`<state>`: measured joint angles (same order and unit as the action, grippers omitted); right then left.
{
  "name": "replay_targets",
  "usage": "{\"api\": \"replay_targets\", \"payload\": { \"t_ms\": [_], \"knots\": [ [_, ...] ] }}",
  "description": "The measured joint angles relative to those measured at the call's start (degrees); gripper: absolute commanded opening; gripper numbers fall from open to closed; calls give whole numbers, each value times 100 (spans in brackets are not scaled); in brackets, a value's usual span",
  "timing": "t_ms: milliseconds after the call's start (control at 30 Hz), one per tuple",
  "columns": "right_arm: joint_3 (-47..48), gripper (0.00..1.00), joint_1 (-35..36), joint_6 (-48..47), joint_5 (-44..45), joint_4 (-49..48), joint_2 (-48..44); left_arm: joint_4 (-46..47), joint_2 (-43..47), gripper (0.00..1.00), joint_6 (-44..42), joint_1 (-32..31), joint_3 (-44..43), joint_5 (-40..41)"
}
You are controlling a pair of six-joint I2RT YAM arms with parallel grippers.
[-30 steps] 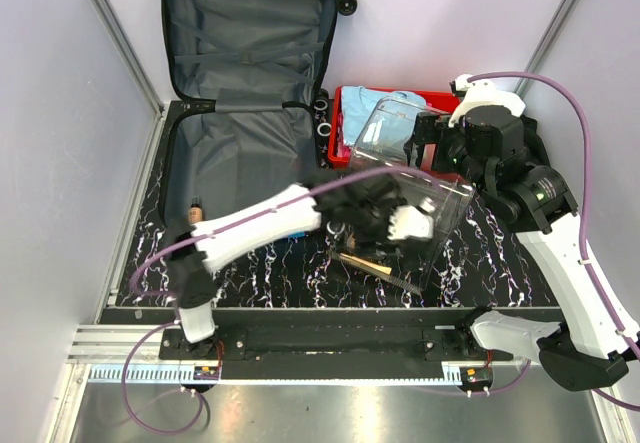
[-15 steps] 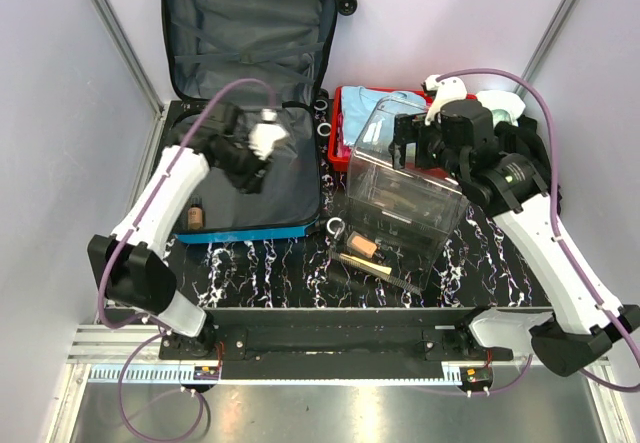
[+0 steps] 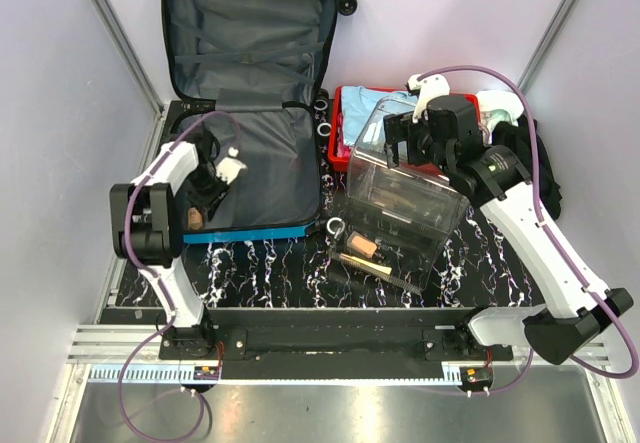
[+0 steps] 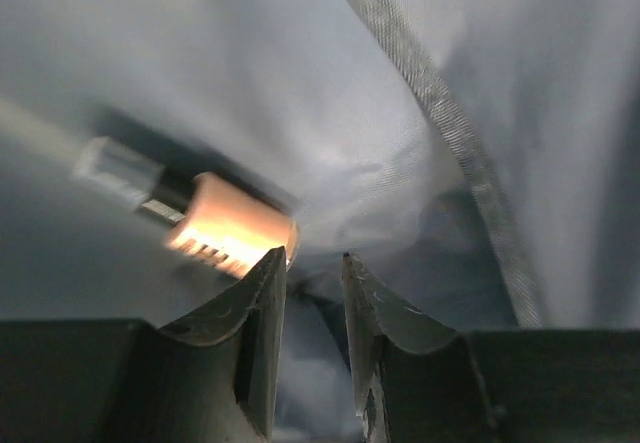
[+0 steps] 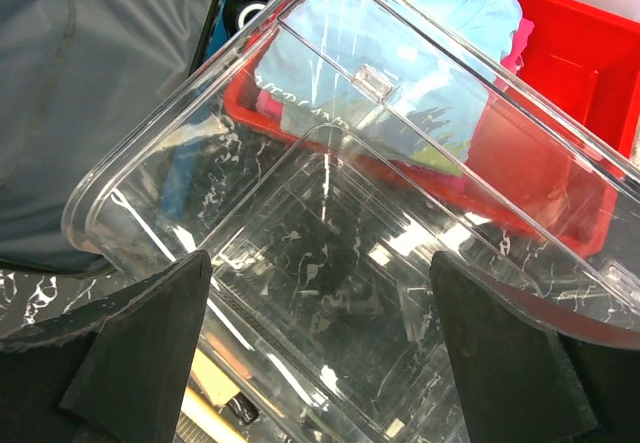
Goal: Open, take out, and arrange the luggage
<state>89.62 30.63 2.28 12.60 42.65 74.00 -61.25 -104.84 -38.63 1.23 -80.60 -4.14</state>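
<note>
Pale walls box in a black, white-veined tabletop (image 3: pixel 270 263), and at its far left lies the luggage (image 3: pixel 250 73), one bright blue hard-shell suitcase. It is already open, with its grey-lined lid upright against the back wall and its lower half flat on the table.

A second ago the left arm was stretched across into the bin. Now the left gripper (image 3: pixel 228 168) is down by the suitcase's left wall. Its fingers (image 4: pixel 262 293) are drawn nearly together with a narrow slit between them, nothing plainly held, just below a small peach-bodied bottle (image 4: pixel 225 228) on the lining. That reads as a return trip for the next item, so unpacking looks partly done.

Only that one small bottle (image 3: pixel 194 219) shows inside the case.

To the right, one clear plastic bin (image 3: pixel 400 198) sits tilted, and a few small items lie at its near end, too jumbled to count. The right gripper (image 3: pixel 415 148) has shifted along the bin's far rim, spread wide; contact cannot be told. Behind is one red plastic tray (image 3: pixel 345 98) holding a folded light-blue garment (image 3: pixel 370 108).
</note>
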Motion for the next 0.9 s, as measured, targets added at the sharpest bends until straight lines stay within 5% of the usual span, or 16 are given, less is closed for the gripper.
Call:
{"api": "replay_targets", "payload": {
  "t_ms": [367, 700, 900],
  "knots": [
    [0, 96, 0, -81, 37, 2, 66, 162, -1062, 34, -160, -4, -374, 463],
    [4, 96, 17, -111, -232, 13, 50, 1290, -1303, 36, 584, 24, -1207, 748],
    [7, 94, 691, -396, -474, 39, -116, 1947, -1303, 37, 1060, 72, -1349, 828]
  ]
}}
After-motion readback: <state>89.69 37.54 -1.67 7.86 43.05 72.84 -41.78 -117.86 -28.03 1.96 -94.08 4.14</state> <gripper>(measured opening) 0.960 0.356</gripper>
